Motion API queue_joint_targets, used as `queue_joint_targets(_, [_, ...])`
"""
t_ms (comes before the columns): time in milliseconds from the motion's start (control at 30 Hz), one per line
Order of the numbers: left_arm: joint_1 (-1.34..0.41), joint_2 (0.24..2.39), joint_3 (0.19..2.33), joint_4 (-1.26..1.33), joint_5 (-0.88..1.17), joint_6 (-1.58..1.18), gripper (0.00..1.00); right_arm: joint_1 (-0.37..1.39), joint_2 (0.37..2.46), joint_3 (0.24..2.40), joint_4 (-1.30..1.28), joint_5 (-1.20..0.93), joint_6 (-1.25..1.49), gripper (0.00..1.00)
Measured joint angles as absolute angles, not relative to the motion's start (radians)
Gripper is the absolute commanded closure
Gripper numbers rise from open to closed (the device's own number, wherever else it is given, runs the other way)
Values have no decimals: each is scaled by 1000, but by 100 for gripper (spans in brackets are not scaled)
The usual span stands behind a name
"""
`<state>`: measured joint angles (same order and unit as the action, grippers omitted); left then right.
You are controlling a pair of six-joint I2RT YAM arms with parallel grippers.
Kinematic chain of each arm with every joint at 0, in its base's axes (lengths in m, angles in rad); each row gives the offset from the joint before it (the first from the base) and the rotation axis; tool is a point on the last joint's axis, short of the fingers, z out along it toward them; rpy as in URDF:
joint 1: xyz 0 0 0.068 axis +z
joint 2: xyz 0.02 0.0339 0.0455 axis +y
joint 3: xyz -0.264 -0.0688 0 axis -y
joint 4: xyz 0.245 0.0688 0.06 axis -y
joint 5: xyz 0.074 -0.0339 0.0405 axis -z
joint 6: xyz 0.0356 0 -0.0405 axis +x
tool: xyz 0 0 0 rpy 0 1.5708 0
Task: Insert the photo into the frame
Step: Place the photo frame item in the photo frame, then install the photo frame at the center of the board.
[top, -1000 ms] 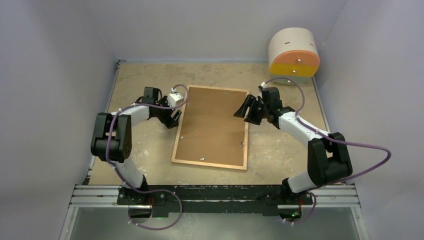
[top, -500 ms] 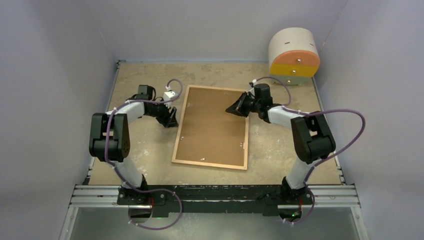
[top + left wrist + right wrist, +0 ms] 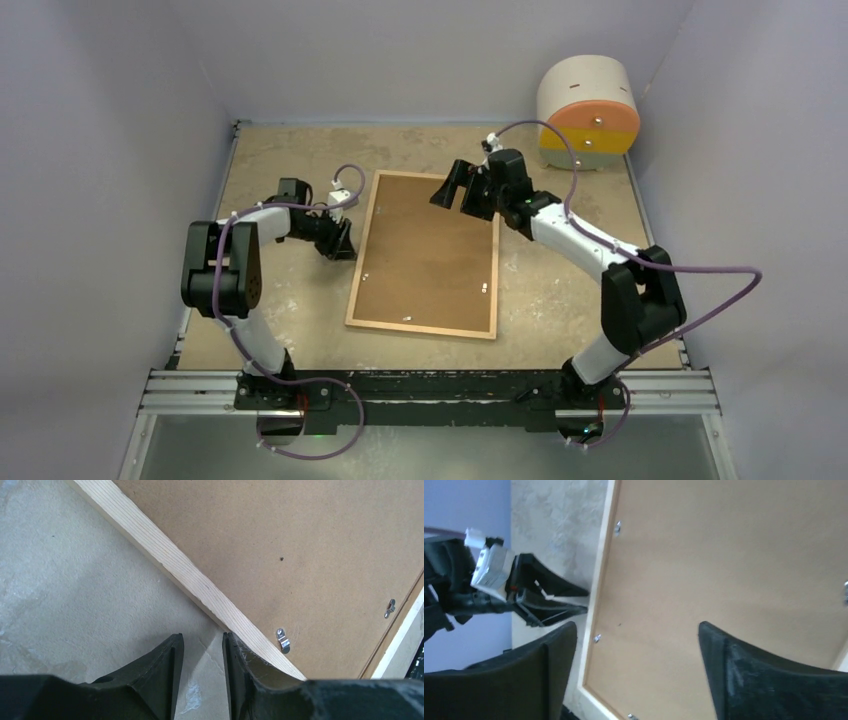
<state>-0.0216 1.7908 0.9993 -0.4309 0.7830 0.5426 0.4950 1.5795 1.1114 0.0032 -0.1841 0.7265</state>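
Frame [image 3: 420, 329] is lying face down mid-worktop [image 3: 280, 150], brown backing panel [image 3: 430, 250] up, with bare surface running along all four edges and the round orange-and-yellow box [image 3: 588, 105] sitting well apart at the far right corner. Left pincer [image 3: 343, 240] is sitting low just outside the left edge, jaws narrowly apart on nothing, one finger [image 3: 235, 650] against the moulding. Right pincer [image 3: 455, 190] is hovering wide open over the panel's far edge, having swung there from the right edge a second ago, while the left jaws are standing closer together than before.

No legible text or labels
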Motion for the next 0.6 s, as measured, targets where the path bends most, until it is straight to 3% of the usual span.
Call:
queue_joint_targets(133, [-22,1800,997,-420,808,541,64,424,1620,1146,5,-200,693,1])
queue_joint_targets(233, [-23,1799,986,-405,826,536,65,435,1628,1147,7,-205,691,13])
queue_joint_targets(300, [-28,1800,982,-400,834,534,67,488,1640,1148,20,-217,696,21])
queue_joint_targets(600, [-64,1801,963,-381,868,530,73,826,1718,1049,206,-264,766,31])
